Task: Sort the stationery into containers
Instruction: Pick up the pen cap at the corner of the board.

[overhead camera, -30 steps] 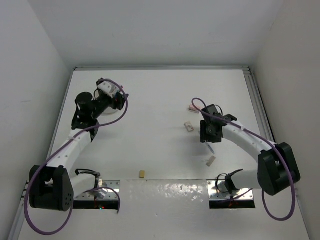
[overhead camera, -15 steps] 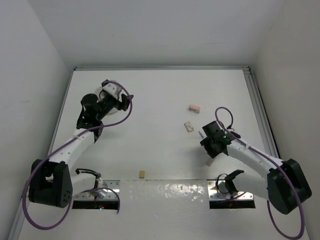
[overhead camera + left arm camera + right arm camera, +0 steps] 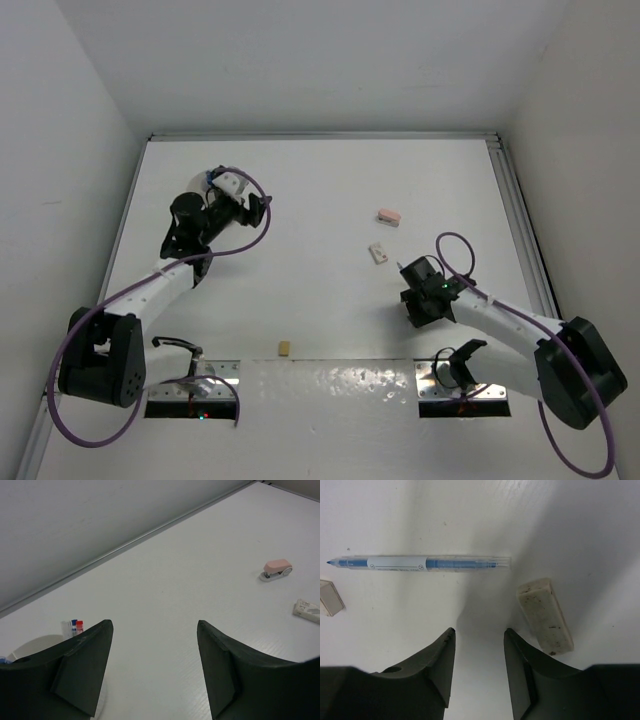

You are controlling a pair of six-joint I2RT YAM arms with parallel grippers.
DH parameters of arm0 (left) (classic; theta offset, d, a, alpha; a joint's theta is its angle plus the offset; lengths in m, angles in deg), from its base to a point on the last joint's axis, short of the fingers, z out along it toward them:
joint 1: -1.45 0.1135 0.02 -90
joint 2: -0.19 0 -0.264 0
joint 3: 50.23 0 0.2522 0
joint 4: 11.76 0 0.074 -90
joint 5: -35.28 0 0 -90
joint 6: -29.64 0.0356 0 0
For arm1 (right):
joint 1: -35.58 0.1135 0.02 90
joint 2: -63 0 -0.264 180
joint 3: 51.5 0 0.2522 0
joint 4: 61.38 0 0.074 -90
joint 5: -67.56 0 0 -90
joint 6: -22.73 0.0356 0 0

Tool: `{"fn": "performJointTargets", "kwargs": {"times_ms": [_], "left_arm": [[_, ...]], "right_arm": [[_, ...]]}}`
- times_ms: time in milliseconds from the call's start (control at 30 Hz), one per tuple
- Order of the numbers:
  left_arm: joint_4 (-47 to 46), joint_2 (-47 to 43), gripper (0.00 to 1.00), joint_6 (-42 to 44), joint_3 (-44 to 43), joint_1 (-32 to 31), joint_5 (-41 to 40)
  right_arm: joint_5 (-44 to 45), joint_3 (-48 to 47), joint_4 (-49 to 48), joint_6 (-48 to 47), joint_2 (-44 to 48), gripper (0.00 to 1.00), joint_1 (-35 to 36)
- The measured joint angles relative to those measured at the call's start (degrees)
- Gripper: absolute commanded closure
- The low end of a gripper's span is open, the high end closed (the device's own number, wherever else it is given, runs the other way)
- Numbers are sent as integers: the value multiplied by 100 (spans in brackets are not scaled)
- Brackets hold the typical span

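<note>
Top external view: the right gripper (image 3: pixel 479 632) has come down toward the table, well right of the bowl (image 3: pixel 35 642); its fingers stand apart and empty over the pen (image 3: pixel 420 563) and block (image 3: pixel 545 615). The left gripper (image 3: pixel 153 625), also apart and empty, has swung just off the bowl; the pen looks next. The pen's label print is too small to read.
</note>
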Motion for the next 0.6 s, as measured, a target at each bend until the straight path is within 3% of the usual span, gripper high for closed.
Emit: {"fn": "performJointTargets", "kwargs": {"times_ms": [167, 433, 600], "left_arm": [[-7, 15, 34, 0, 0, 0, -48], [-170, 13, 34, -2, 63, -52, -129], [-181, -2, 34, -9, 201, -116, -190]], "right_arm": [[26, -57, 2, -396, -39, 60, -39], [-133, -1915, 450, -3246, -1073, 71, -96], [-398, -1716, 728, -4033, -1119, 66, -39]]}}
